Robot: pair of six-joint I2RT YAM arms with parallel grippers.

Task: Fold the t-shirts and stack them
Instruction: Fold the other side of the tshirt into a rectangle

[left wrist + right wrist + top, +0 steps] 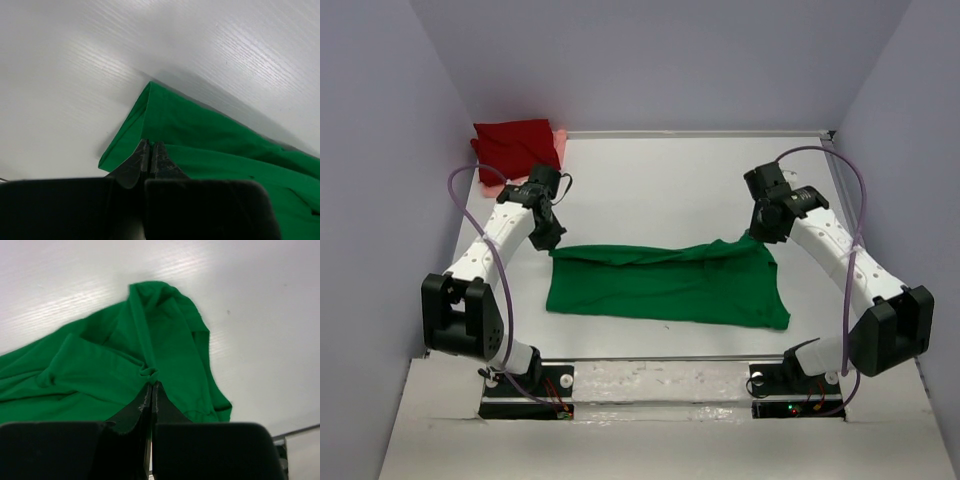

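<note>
The bright green soft cloth t-shirt (670, 285) lies rumpled and partly doubled over on the white tabletop (660, 180), between the two arms. Its long axis runs left to right, with a sleeve bulging at the right end. The left gripper (548, 238) is at its far left corner, jaws clenched on the folded edge. The right gripper (763, 235) is at the far right corner, jaws pinching a pucker of green cloth. In the far left corner, a dark red folded cloth t-shirt (512, 145) rests on a salmon pink cloth t-shirt (560, 142).
</note>
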